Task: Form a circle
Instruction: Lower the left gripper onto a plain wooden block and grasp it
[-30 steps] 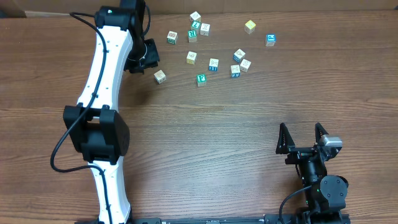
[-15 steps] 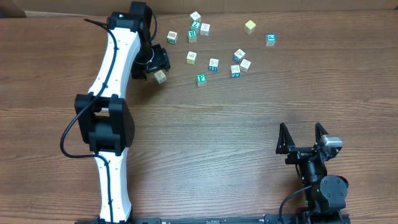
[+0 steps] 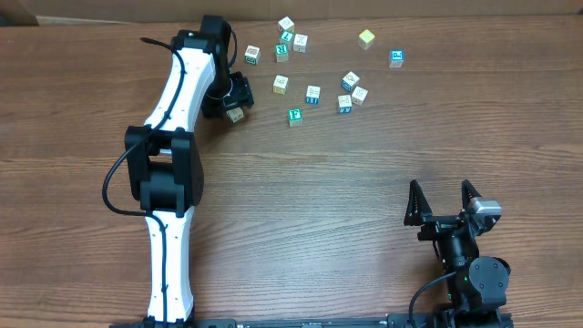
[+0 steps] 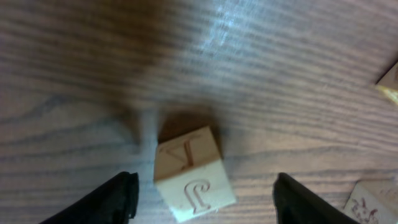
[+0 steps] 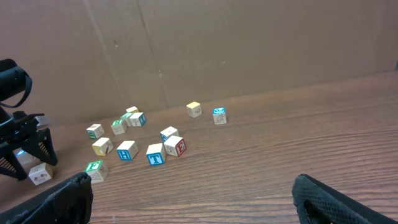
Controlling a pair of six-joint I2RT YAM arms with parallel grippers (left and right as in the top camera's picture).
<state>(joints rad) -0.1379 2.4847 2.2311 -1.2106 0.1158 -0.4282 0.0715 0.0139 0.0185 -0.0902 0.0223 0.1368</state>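
Cream lettered cube (image 4: 189, 171) on wood-grain table (image 4: 249, 74), between spread tool (image 4: 205, 186) fingers, gaps either side

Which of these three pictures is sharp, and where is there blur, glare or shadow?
Overhead view: sharp and evenly lit, the scattered blocks crisp. Left wrist view: soft, the J block slightly blurred, pale glare on the table near the top, dark shadow top left. Right wrist view: far blocks fairly clear, its own fingers blurred at the bottom corners.
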